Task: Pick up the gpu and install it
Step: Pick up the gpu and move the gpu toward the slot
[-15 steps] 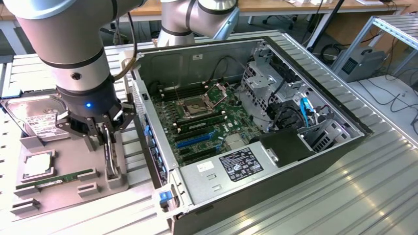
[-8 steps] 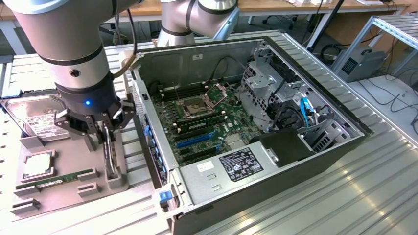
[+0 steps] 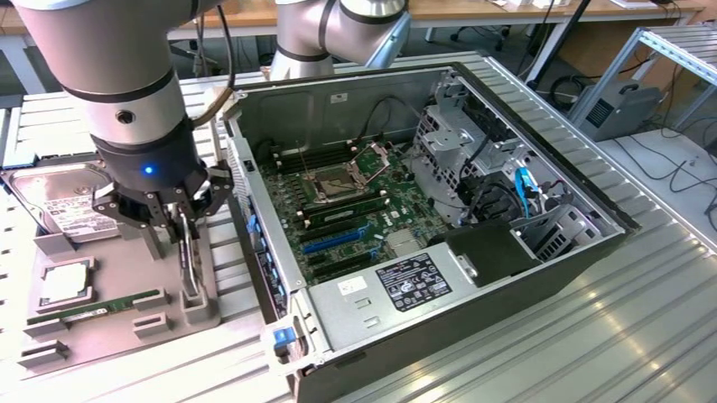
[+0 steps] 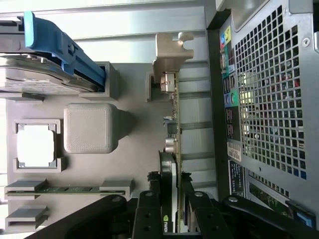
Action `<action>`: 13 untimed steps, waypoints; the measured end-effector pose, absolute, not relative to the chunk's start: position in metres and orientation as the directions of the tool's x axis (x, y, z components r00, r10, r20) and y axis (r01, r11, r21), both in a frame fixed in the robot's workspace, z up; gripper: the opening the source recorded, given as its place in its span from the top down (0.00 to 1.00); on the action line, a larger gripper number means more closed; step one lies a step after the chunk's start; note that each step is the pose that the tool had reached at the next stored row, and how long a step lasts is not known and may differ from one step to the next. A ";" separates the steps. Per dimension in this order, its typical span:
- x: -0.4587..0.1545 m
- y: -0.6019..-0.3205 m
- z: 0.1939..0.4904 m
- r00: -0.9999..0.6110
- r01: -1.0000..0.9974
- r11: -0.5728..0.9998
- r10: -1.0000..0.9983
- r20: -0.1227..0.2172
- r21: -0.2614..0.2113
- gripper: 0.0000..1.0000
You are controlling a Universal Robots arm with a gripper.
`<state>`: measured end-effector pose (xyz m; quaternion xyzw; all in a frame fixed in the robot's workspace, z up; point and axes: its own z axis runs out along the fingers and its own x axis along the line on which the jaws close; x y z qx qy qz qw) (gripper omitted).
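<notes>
The gpu (image 3: pixel 191 270) stands on edge in a slot of the grey holder tray (image 3: pixel 112 340), to the exterior view's left of the open computer case (image 3: pixel 505 109). In the wrist view the gpu (image 4: pixel 173 127) shows edge-on, a thin green board with a dark cooler. Its far end carries a bent metal bracket. My gripper (image 3: pixel 183 231) comes straight down onto the card's top edge. Its black fingers (image 4: pixel 149 211) press both faces of the card, so the gripper (image 4: pixel 171 211) is shut on it. The motherboard (image 3: pixel 348 210) lies exposed inside the case, with blue slots (image 3: pixel 331 242).
On the tray sit a silver hard drive (image 3: pixel 62 206) in a blue caddy (image 4: pixel 65 47), a square processor (image 3: pixel 65 284) and a narrow green memory stick (image 3: pixel 96 309). The case's perforated rear wall (image 4: pixel 269 89) stands close beside the card. A ribbed metal table (image 3: pixel 583 336) carries everything.
</notes>
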<state>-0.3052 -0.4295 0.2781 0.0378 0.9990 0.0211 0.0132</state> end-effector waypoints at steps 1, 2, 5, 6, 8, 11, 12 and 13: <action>-0.305 -0.429 0.279 -0.997 0.075 0.996 0.076 -0.025 0.043 0.73; -0.305 -0.429 0.280 -0.997 0.075 0.996 0.076 -0.025 0.043 0.73; -0.305 -0.429 0.284 -0.997 0.075 0.996 0.076 -0.025 0.043 0.73; -0.305 -0.429 0.285 -0.997 0.075 0.996 0.076 -0.025 0.043 0.73; -0.305 -0.429 0.287 -0.997 0.075 0.996 0.076 -0.025 0.043 0.73; -0.305 -0.429 0.290 -0.997 0.075 0.996 0.076 -0.025 0.043 0.73; -0.305 -0.429 0.291 -0.997 0.075 0.996 0.076 -0.025 0.043 0.73; -0.305 -0.429 0.292 -0.997 0.075 0.996 0.076 -0.025 0.043 0.73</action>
